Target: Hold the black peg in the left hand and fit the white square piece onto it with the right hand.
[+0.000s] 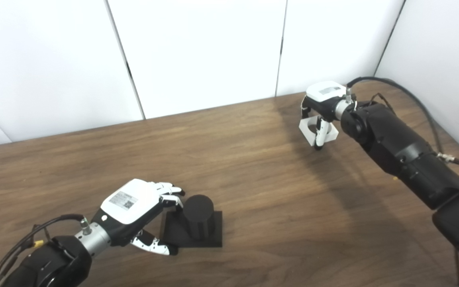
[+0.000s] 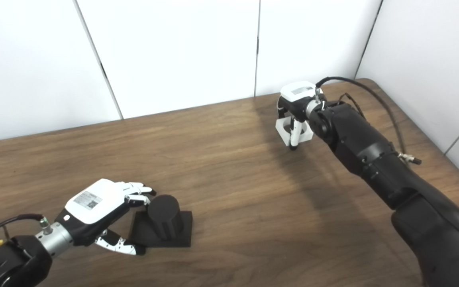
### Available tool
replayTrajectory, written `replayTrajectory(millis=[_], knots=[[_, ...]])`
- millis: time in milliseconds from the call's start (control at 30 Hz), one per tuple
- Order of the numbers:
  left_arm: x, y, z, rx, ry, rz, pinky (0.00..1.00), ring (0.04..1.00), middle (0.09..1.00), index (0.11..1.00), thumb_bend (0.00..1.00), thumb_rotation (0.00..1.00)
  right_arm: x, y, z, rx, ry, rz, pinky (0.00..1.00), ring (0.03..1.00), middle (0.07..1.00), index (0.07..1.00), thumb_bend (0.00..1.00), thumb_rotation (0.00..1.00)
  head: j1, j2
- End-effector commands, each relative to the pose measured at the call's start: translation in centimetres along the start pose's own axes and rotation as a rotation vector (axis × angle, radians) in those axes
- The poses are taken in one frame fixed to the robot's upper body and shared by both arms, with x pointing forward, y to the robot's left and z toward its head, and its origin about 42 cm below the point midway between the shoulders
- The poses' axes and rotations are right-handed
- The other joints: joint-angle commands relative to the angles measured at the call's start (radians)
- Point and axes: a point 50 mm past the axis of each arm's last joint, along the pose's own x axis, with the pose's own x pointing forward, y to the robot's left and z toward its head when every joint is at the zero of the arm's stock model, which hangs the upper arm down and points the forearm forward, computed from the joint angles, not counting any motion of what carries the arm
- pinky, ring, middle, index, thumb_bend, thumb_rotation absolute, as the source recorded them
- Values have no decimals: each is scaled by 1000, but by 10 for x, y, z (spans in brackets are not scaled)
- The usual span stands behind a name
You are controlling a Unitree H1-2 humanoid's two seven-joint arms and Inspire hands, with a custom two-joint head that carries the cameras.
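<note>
The black peg [image 1: 198, 215] is a short round post on a flat square black base, standing upright on the wooden table [image 1: 253, 171] at the front left. My left hand [image 1: 136, 207] lies just left of it, open. Its fingertips [image 1: 173, 194] reach the post's top edge, and the thumb lies by the base's near corner. At the far right, my right hand [image 1: 323, 101] is shut on the white square piece [image 1: 307, 129]. The piece has a round hole and is held tilted, with one finger across its front.
White wall panels [image 1: 197, 52] close the table off at the back and on the right. A black cable [image 1: 408, 95] loops over the right forearm near the table's far right corner. Bare wood lies between the two hands.
</note>
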Motion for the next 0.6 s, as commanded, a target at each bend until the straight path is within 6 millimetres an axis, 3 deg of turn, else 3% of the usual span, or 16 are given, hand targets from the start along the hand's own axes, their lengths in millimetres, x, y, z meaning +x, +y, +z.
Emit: replayTrajectory(millis=[0,100,333,567], knots=[[-16,-36,3,15,10,-213,765,868,858,492,523,64,-6,-4,-20,-29,27,-27,677,770,753,481,525,134,-1,1],[-17,-36,3,14,11,-212,763,869,858,492,523,63,-8,-6,-21,-6,13,-44,686,778,754,481,524,132,7,8],[-13,-35,4,20,15,-212,766,868,857,492,523,65,-18,-22,-17,-4,-4,-82,814,812,771,481,523,135,36,17],[-10,-36,3,13,18,-208,764,868,862,492,523,65,-38,-48,1,-12,-119,-157,782,799,773,477,523,131,79,33]])
